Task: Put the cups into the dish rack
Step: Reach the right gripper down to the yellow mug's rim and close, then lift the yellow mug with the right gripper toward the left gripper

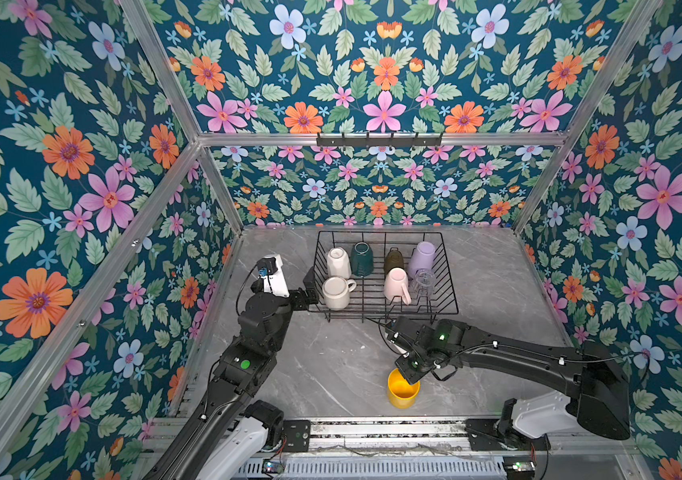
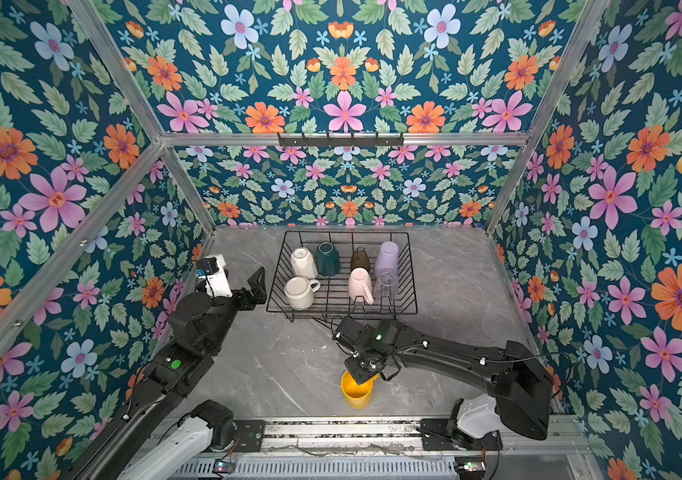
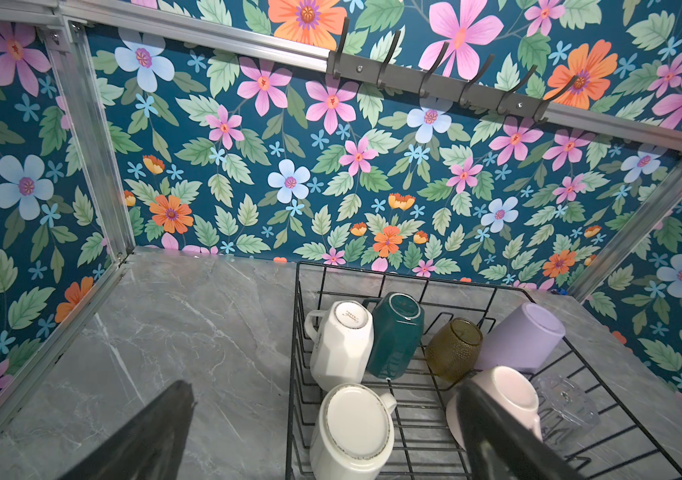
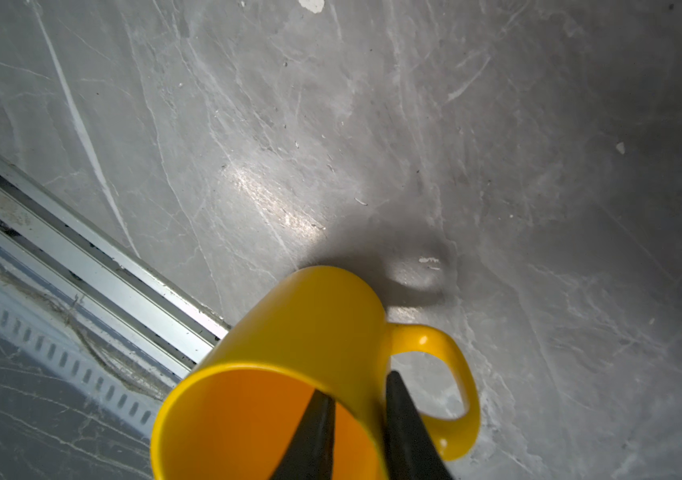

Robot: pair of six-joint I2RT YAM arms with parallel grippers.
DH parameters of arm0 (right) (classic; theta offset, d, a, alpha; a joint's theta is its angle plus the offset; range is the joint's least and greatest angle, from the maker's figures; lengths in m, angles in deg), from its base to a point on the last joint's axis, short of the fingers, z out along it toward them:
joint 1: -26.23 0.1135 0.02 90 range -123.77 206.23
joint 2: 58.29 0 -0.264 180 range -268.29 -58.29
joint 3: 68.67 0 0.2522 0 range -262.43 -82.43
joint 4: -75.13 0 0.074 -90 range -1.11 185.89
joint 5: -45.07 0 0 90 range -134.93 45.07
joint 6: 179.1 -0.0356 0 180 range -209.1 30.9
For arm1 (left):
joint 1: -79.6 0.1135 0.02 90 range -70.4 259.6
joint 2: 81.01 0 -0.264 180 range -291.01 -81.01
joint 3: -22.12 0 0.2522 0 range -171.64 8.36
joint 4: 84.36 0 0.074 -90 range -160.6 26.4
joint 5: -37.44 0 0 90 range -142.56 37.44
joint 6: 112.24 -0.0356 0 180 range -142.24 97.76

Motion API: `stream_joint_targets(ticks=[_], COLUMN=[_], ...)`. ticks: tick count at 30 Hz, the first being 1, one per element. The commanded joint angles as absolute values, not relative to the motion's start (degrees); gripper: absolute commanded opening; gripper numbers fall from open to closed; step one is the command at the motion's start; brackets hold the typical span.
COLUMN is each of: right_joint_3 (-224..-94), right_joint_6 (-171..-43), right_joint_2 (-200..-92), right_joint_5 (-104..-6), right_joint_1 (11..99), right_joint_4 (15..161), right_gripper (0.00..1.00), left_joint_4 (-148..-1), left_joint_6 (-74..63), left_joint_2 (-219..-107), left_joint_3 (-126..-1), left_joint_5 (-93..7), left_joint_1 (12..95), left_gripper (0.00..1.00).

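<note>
A yellow mug (image 1: 402,390) (image 2: 357,392) (image 4: 310,332) is mouth up near the table's front edge. My right gripper (image 1: 410,374) (image 4: 357,383) is closing on its wall beside the handle, one finger inside and one outside. The black wire dish rack (image 1: 449,286) (image 3: 297,332) holds several cups upside down: a white faceted mug (image 1: 338,262), a dark green mug (image 1: 362,259), an olive glass (image 1: 393,261), a lilac tumbler (image 1: 422,257), a pink mug (image 1: 396,284), a clear glass (image 1: 424,282) and a white mug (image 1: 336,293). My left gripper (image 1: 310,286) (image 3: 324,386) hangs open at the rack's left side, holding nothing.
A black hook rail (image 1: 379,140) is fixed to the back wall's metal bar, high above the rack. An aluminium rail (image 1: 372,428) runs along the table's front edge just in front of the yellow mug. Flowered walls close in the left, right and back.
</note>
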State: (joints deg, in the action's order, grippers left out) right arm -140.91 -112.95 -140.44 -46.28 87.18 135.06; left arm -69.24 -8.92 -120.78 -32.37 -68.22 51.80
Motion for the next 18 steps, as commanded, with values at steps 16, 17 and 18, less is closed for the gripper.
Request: stream_joint_targets(ticks=[16, 17, 18], right_joint_3=[-139.7, -139.2, -138.4], right_joint_6=[-116.1, -116.7, -117.4], right_joint_2=[-133.6, -132.4, -130.8], right_joint_5=[-45.5, -46.6, -48.3], right_joint_1=[85.8, 84.8, 83.4], right_joint_4=[131.6, 131.0, 129.8], right_gripper=[0.0, 0.0, 0.0], left_joint_4=[-72.1, -72.5, -73.1], left_joint_6=[-7.8, -7.8, -7.8], left_joint_2=[-118.7, -118.7, -118.7], left_joint_3=[-29.6, -29.4, -29.2], left_joint_5=[-70.7, -70.4, -69.8], left_joint_1=[51.9, 51.9, 51.9], left_gripper=[1.0, 1.0, 1.0])
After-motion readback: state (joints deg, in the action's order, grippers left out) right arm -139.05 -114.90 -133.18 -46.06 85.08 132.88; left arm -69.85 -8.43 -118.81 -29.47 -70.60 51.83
